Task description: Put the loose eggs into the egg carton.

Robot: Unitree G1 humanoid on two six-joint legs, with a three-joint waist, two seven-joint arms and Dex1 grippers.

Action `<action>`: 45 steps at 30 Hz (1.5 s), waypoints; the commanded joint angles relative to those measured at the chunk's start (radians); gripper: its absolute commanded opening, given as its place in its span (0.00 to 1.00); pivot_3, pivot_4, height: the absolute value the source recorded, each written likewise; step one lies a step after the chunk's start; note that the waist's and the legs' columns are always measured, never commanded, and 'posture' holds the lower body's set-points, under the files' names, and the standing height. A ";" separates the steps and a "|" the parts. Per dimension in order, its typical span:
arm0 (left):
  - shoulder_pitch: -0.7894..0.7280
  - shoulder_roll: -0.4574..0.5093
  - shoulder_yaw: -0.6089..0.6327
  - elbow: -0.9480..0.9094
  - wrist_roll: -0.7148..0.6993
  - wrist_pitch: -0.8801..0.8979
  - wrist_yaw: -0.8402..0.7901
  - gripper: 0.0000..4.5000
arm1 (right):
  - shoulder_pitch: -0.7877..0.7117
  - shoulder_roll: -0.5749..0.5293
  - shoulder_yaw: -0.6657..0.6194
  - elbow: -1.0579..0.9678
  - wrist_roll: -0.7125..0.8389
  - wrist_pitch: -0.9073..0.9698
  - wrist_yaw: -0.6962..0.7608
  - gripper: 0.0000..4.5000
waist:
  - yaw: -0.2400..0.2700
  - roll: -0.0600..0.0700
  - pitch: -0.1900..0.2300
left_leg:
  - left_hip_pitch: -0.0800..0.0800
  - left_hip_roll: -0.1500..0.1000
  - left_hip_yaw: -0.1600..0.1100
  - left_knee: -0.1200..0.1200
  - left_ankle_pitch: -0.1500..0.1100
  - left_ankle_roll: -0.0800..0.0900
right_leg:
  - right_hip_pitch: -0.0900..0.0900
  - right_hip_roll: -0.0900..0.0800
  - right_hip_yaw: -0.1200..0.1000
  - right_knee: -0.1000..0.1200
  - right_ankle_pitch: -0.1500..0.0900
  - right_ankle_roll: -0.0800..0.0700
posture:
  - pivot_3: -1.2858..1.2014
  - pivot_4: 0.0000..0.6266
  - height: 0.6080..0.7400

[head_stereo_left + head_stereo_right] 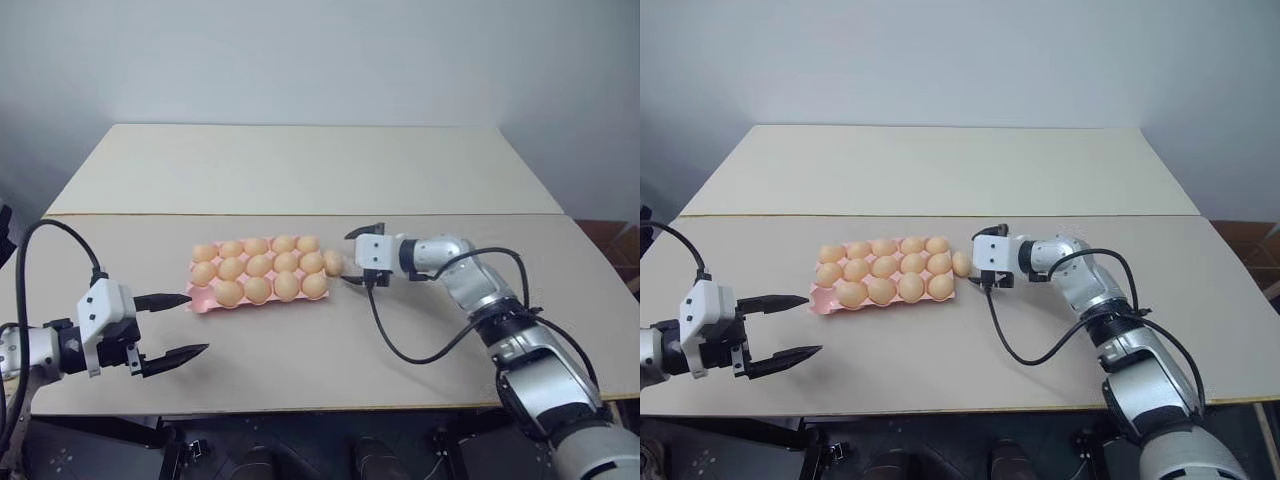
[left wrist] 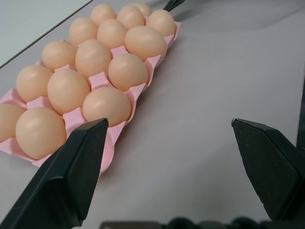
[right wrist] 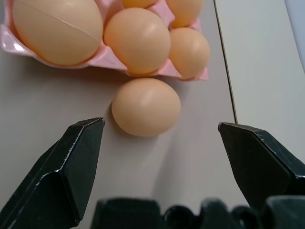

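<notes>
The pale-pink egg carton (image 1: 199,302) lies in the middle of the near table, and tan-orange eggs sit in nearly all its cups. Its near left corner cup looks empty. One loose egg (image 1: 333,263) rests on the table against the carton's right end. My right gripper (image 1: 358,257) is open just right of that egg, one finger on each side and neither touching it. In the right wrist view the egg (image 3: 146,106) lies between the spread fingertips (image 3: 83,143). My left gripper (image 1: 195,323) is open and empty, near the carton's left front corner (image 2: 114,138).
A second, paler table (image 1: 300,165) butts against the far edge of the near one. The near table's front edge (image 1: 300,408) runs close to me. A black cable (image 1: 400,345) loops from my right wrist over the table.
</notes>
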 commanded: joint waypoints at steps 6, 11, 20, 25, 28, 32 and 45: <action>0.026 0.004 0.034 -0.043 -0.007 -0.012 0.012 1.00 | -0.080 0.067 0.002 0.137 -0.056 -0.100 -0.056 0.99 | -0.003 0.000 0.000 | 0.000 0.000 0.000 0.000 0.000 0.000 | 0.000 0.000 0.000 0.001 0.000 0.000 | 0.52 0.24 1.00; 0.026 0.006 0.032 -0.046 -0.006 -0.009 0.017 1.00 | -0.092 0.089 -0.002 0.181 -0.074 -0.092 -0.072 0.99 | -0.008 0.000 0.000 | 0.000 0.000 0.000 0.000 0.000 0.000 | 0.000 0.000 0.000 0.001 0.000 0.000 | 0.52 0.24 1.00; 0.012 0.011 0.021 -0.032 -0.003 -0.013 0.016 1.00 | -0.091 0.089 -0.007 0.192 -0.095 -0.088 -0.090 0.50 | -0.017 0.000 0.000 | 0.000 0.000 0.000 0.000 0.000 0.000 | 0.000 0.000 0.000 0.001 0.000 0.000 | 0.52 0.24 1.00; 0.001 0.013 0.023 -0.031 -0.013 -0.008 0.008 1.00 | -0.063 0.055 -0.018 0.139 -0.106 -0.102 -0.111 0.44 | -0.018 0.000 0.000 | 0.000 0.000 0.000 0.000 0.000 0.000 | 0.000 0.000 0.000 0.001 0.000 0.000 | 0.52 0.24 1.00; 0.019 0.022 0.057 -0.022 -0.011 -0.007 -0.003 1.00 | -0.041 0.011 -0.033 0.075 -0.111 -0.080 -0.119 0.44 | -0.017 0.000 0.000 | 0.000 0.000 0.000 0.000 0.000 0.000 | 0.000 0.000 0.000 0.001 0.000 0.000 | 0.52 0.24 1.00; 0.072 0.034 0.117 -0.008 -0.002 -0.011 -0.022 1.00 | -0.007 -0.044 -0.069 -0.080 -0.091 -0.005 -0.103 0.44 | -0.019 0.000 0.000 | 0.000 0.000 0.000 0.000 0.000 0.000 | -0.001 0.000 0.000 0.001 0.000 0.000 | 0.52 0.24 1.00; 0.147 0.032 0.176 -0.015 -0.004 0.001 -0.021 1.00 | 0.077 0.309 -0.056 -0.700 0.239 0.748 -0.060 0.44 | -0.010 0.000 0.000 | 0.000 0.001 -0.001 0.000 0.000 0.000 | 0.000 0.000 -0.001 0.001 0.000 0.000 | 0.52 0.24 1.00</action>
